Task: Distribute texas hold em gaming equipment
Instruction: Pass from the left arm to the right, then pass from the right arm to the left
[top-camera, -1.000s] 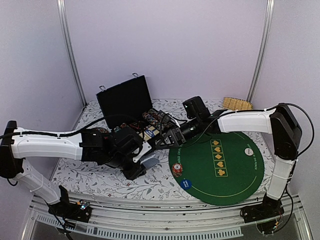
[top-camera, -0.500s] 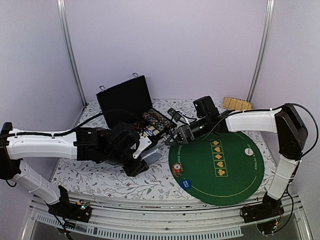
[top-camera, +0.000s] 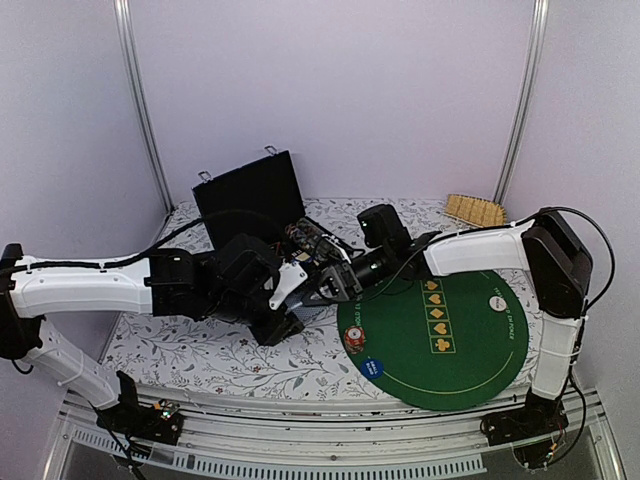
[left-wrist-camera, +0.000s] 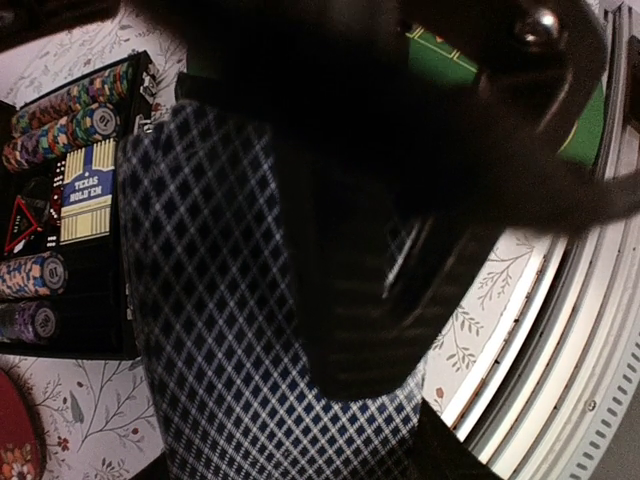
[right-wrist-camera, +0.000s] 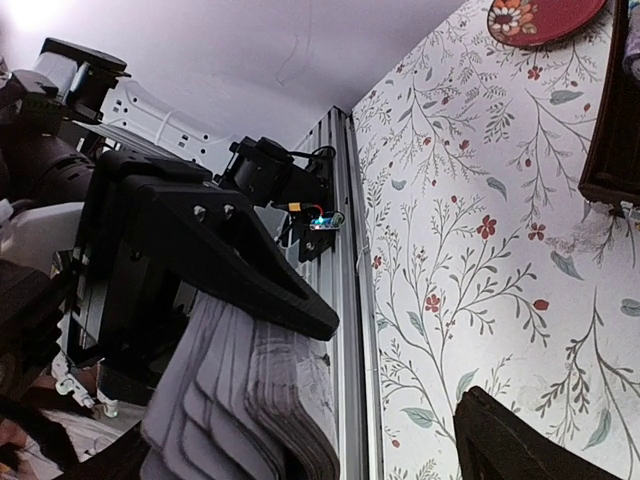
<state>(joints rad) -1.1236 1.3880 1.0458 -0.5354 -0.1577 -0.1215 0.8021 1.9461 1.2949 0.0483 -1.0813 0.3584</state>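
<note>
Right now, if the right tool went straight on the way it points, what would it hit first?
Most likely the stack of cards held in the left tool. They sit straight ahead of the right tool, though the gap is hard to judge.

Dark-blue diamond lattice on white across the cards (left-wrist-camera: 210, 300). Multicoloured stripes on the poker chips (left-wrist-camera: 70, 105). Green for the round mat (top-camera: 480, 350), with yellow suit squares; blue for the near button disc (top-camera: 372, 366). Red-and-grey-green floral sprigs over the white tablecloth (right-wrist-camera: 480, 250).
</note>
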